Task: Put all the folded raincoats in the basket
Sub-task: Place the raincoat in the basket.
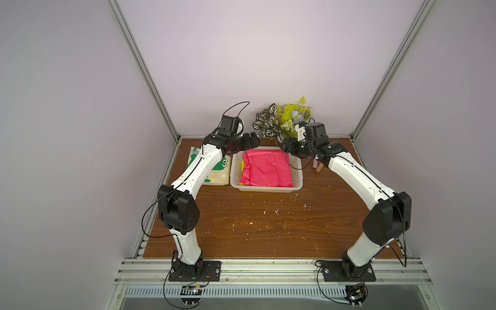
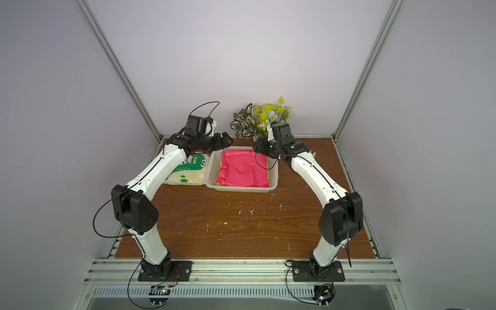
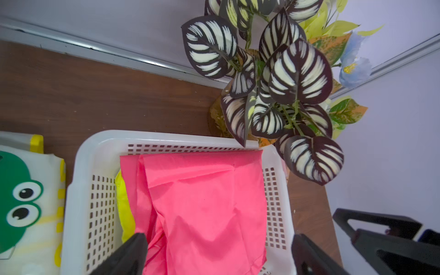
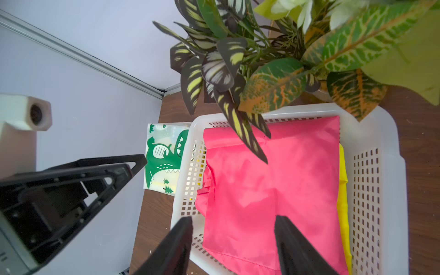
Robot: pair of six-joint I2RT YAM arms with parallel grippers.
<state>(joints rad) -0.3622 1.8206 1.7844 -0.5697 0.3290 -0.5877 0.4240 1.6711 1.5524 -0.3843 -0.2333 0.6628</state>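
Note:
The folded pink raincoat (image 1: pixel 265 167) (image 2: pixel 244 169) lies flat in the off-white perforated basket (image 1: pixel 264 190) (image 2: pixel 241 189), on top of a yellow garment (image 3: pixel 125 209) (image 4: pixel 342 190). My left gripper (image 1: pixel 253 142) (image 3: pixel 219 237) hovers over the basket's far left corner, open, with nothing between its fingers. My right gripper (image 1: pixel 284 146) (image 4: pixel 233 217) hovers over the far right corner, also open and holding nothing. Neither touches the raincoat (image 3: pixel 202 202) (image 4: pixel 273 190).
A folded dinosaur-print raincoat (image 1: pixel 218 171) (image 2: pixel 192 167) lies on the wooden table left of the basket, partly under my left arm. An artificial plant (image 1: pixel 281 120) (image 3: pixel 273 83) stands right behind the basket, its leaves overhanging the far rim. Small cylinders (image 1: pixel 316 165) lie right of the basket.

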